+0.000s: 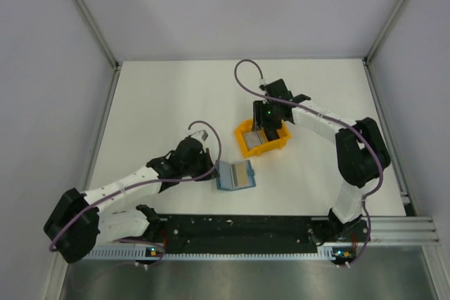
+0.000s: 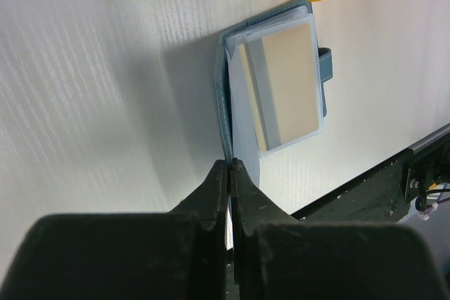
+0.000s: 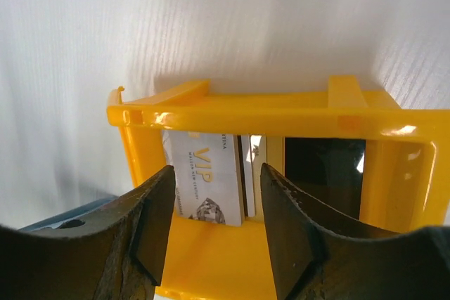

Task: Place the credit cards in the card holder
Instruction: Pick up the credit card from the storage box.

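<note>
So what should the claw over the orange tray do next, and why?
Probably lower the right claw a little and close on the VIP card. Its fingers are open either side of that card in the orange tray, and the left claw is shut on the card holder's edge.

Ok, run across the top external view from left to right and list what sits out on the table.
left gripper, pinched on the holder's edge → card holder, lying open → orange tray. The right gripper hangs over the tray, so it has no place of its own in the order.
</note>
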